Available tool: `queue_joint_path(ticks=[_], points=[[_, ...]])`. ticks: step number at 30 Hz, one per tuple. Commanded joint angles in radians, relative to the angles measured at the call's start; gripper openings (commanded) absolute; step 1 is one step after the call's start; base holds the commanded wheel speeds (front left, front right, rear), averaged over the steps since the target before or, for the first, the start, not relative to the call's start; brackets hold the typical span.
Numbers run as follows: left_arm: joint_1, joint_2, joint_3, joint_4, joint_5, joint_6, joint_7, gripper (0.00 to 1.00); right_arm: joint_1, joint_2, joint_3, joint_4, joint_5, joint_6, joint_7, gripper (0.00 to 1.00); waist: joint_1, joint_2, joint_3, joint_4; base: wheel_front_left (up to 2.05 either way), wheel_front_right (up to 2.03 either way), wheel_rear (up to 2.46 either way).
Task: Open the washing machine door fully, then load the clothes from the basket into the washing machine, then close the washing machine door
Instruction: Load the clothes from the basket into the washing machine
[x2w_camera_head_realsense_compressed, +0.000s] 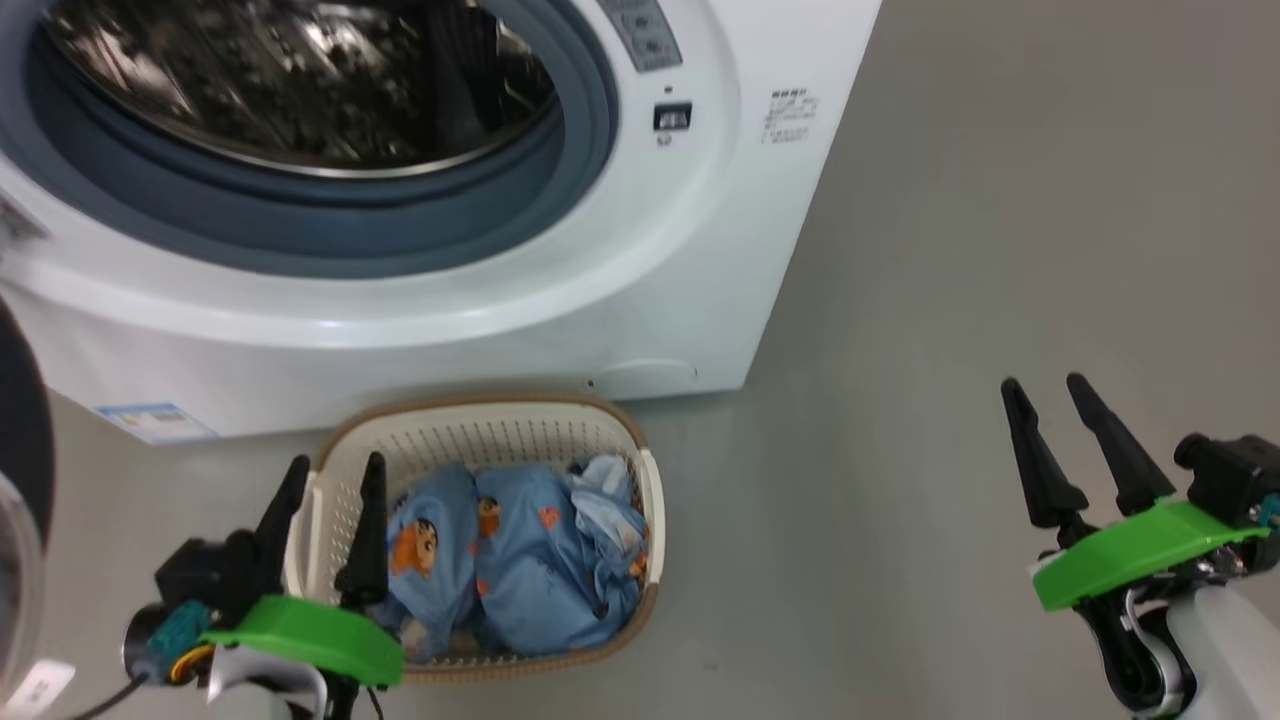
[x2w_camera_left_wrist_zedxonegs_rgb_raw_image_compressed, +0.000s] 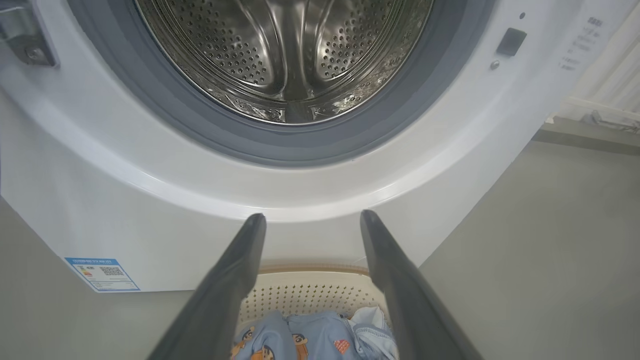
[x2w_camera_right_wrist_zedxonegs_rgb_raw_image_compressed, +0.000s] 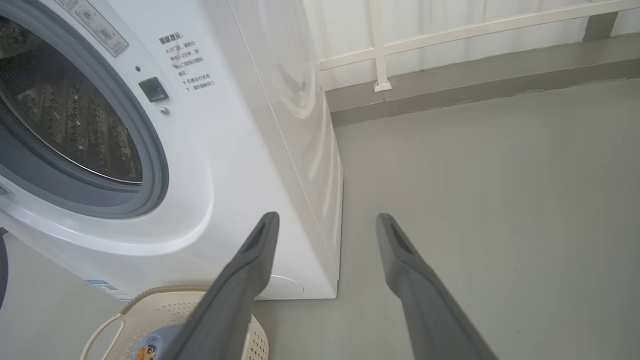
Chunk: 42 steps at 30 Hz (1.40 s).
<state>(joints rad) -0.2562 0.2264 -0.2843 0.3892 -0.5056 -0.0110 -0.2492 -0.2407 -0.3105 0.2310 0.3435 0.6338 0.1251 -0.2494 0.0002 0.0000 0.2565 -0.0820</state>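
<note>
The washing machine door (x2w_camera_head_realsense_compressed: 22, 430) stands off to the robot's left, clear of the opening, though how far back it has gone I cannot tell. The drum (x2w_camera_left_wrist_zedxonegs_rgb_raw_image_compressed: 285, 55) looks bare and the clothes (x2w_camera_head_realsense_compressed: 520, 570) all lie in the basket (x2w_camera_head_realsense_compressed: 480, 440), so I judge that the loading step is at hand with nothing lifted yet.

The basket sits on the floor (x2w_camera_head_realsense_compressed: 950, 300) just in front of the washing machine (x2w_camera_head_realsense_compressed: 650, 300), below the mouth. The left gripper (x2w_camera_head_realsense_compressed: 336, 462) hovers over the basket's left end with its fingers spread and nothing between them. The right gripper (x2w_camera_head_realsense_compressed: 1043, 385) hangs over bare floor well apart from the basket, its fingers also spread and empty.

The basket's long axis seems to run side to side, parallel to the machine's front, with a handle at each end. The clothes are heaped toward the nearer half in two rounded blue lumps whose length runs from the machine toward the robot, with a crumpled paler piece on the right. The drum's mouth faces out over the basket toward the robot.

The next move, as I read it, calls for the left fingers to shift right and drop into the heap, close on a good bunch of cloth, then lift it over the grey gasket (x2w_camera_left_wrist_zedxonegs_rgb_raw_image_compressed: 165, 115) and into the drum. The loose folds may trail or catch on the basket's rim.
</note>
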Motion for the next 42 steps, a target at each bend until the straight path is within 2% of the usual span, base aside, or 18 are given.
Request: queue_joint_path(ticks=[1,10,23,32,42], points=[[-0.048,0.016,0.025,0.004,0.013,-0.008,-0.003,1.00,-0.025,-0.012,0.011,-0.026,0.008,0.006,-0.012,1.00,-0.0002,0.0000,0.080,-0.014,0.00,0.00,0.00],[-0.193,0.006,-0.013,0.202,0.015,-0.044,0.060,1.00,-0.093,0.007,0.017,-0.041,-0.002,0.006,-0.012,1.00,-0.0002,0.0000,0.220,-0.028,0.00,0.00,0.00],[-0.423,0.022,-0.047,0.574,0.029,-0.078,0.095,1.00,-0.187,0.044,0.027,-0.068,-0.011,0.006,-0.012,1.00,-0.0002,0.0000,0.402,-0.076,0.00,0.00,0.00],[-0.582,0.057,-0.079,0.749,0.064,-0.074,0.145,1.00,-0.234,0.070,0.019,-0.098,-0.017,0.006,-0.012,1.00,-0.0002,0.0000,0.528,-0.111,0.00,0.00,0.00],[-0.731,0.081,-0.082,0.853,0.060,-0.059,0.175,1.00,-0.283,0.090,0.010,-0.136,-0.035,0.006,-0.012,1.00,-0.0002,0.0000,0.651,-0.132,0.00,0.00,0.00]])
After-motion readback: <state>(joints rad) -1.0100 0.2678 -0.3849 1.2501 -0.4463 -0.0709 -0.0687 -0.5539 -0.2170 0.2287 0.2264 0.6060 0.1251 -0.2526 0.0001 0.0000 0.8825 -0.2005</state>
